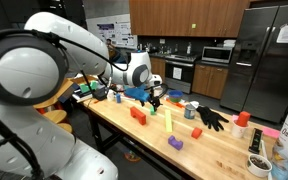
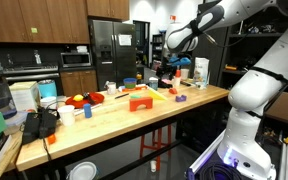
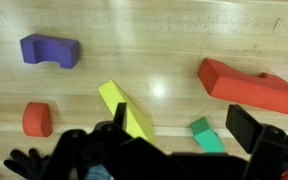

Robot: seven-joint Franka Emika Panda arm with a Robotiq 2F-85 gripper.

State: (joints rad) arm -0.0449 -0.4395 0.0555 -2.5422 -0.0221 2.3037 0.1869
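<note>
**Fingers released above the yellow block, mid-desk**

Wrist view, left to right:
- Small red rounded block (image 3: 37, 118) sits far left, with the purple arch-shaped block (image 3: 49, 50) above it in the frame.
- The long yellow wedge-shaped block (image 3: 124, 108) comes next. It seems to lie flat on the light wooden desk (image 3: 164, 30).
- A small green block (image 3: 206, 137) is just right of centre.
- A large red arch block (image 3: 249, 87) is at the right.

The gripper (image 3: 181, 125) hovers over the blocks. Its fingers (image 3: 249, 128) are spread wide and grasp nothing. The yellow block is nearest, by the left finger, and I can't see any contact.

In an exterior view the gripper (image 1: 155, 99) hangs over the middle of the desk, well away from the corners. The yellow block (image 1: 168, 120) is just beside it, toward the near long edge.

Handling guess:
- The block is probably light and stiff, maybe foam or painted wood, and not fragile.
- Lying flat, it would not tip easily if nudged.
- Best hold is across the two flat long faces, low to mid height, squarely.
</note>
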